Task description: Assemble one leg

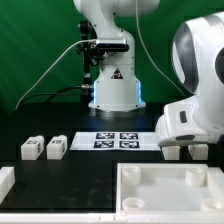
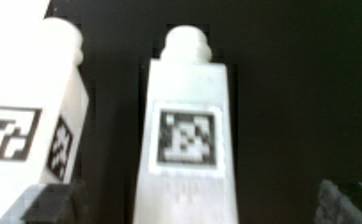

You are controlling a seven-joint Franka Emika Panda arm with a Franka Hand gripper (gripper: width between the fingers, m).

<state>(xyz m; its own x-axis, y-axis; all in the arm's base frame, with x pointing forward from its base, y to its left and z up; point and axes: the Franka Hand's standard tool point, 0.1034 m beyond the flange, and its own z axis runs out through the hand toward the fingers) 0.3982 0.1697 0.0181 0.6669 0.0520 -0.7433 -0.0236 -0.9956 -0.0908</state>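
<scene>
My gripper point(image 2: 199, 200) hangs with its jaws wide apart; the leg point(image 2: 192, 120) lies lengthwise between them, touched by neither so far as I can tell; dark table point(image 2: 121, 120) shows as a narrow gap before the second leg point(image 2: 27, 110) just beside it; the rimmed tray part point(image 1: 121, 190) sits near.

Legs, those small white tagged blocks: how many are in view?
4. A first leg and a second leg sit side by side at the exterior view's left; a third leg and a fourth leg lie side by side in the wrist view. The arm could hide more.
</scene>
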